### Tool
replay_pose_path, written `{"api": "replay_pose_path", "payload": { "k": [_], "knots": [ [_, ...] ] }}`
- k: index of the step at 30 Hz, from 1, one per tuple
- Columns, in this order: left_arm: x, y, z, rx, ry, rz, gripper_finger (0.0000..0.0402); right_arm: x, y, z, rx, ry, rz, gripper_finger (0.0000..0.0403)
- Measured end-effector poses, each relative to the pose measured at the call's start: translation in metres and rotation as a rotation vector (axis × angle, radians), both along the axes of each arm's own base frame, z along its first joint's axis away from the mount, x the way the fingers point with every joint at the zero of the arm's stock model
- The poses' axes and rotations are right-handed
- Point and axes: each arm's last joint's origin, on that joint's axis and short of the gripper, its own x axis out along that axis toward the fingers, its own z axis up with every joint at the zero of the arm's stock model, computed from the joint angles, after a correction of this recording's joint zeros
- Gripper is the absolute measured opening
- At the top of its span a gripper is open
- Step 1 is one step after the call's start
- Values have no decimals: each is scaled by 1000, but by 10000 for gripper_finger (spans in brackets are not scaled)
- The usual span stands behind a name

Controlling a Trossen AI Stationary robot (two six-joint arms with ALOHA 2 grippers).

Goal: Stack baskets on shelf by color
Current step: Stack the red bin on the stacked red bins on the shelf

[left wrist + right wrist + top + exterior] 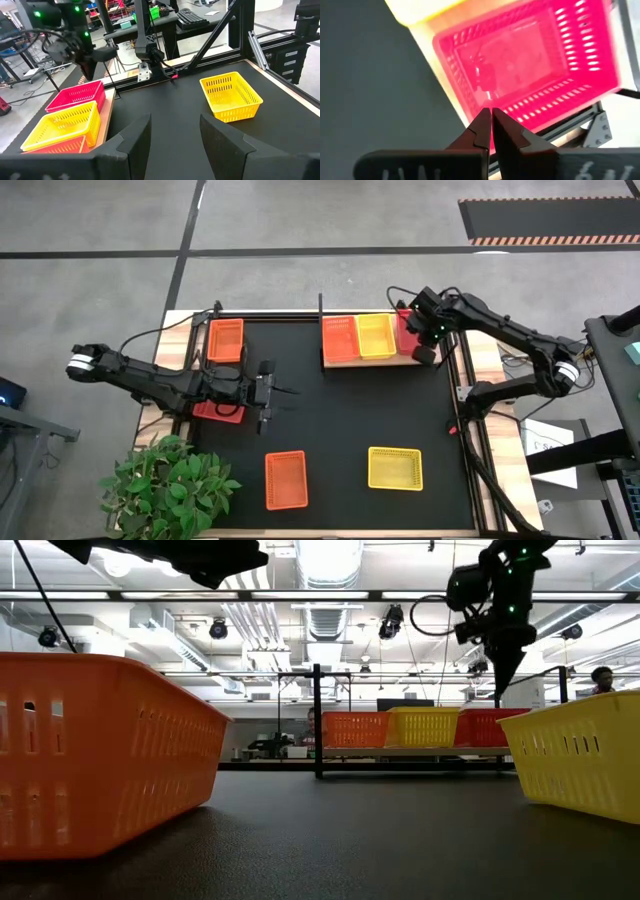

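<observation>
On the shelf at the far middle of the table, an orange basket, a yellow basket and a red basket rest side by side on their bottoms. My right gripper hangs shut just above the red basket, pointing steeply down over its wall, with nothing between its fingers. My left gripper stands open and nearly level over the mat at the left, holding nothing. Loose baskets lie on the mat: orange, yellow, orange and red.
The red basket on the mat lies partly under my left arm. A potted plant stands at the near left corner. Black posts rise from the shelf's left end. Bare black mat stretches across the middle.
</observation>
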Motion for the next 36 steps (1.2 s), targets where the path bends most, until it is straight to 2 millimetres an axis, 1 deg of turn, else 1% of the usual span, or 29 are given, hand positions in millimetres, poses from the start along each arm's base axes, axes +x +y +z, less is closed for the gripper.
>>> {"api": "replay_pose_path", "payload": {
  "k": [2, 5, 8, 11, 21, 27, 32, 36],
  "knots": [
    [0, 0, 0, 0, 0, 0, 154, 2, 1, 8, -11, -23, -5, 9],
    [0, 0, 0, 0, 0, 0, 154, 5, 9, 19, 9, -99, 20, 9],
    [0, 0, -1, 0, 3, 0, 154, 10, 21, 26, 39, -181, 60, 9],
    [1, 0, -2, 2, 10, 0, 154, 14, 38, 30, 46, -244, 95, 9],
    [5, -1, -5, 2, 14, 0, 154, 31, 102, 18, 64, -422, 275, 9],
    [7, -1, -5, 0, -2, 0, 154, 48, 143, 15, 91, -493, 437, 9],
    [9, -1, -2, -8, -41, 2, 154, 54, 180, 12, 71, -467, 587, 9],
    [9, -1, 3, -94, -86, 11, 154, 53, 207, 7, 85, -443, 695, 9]
  ]
}}
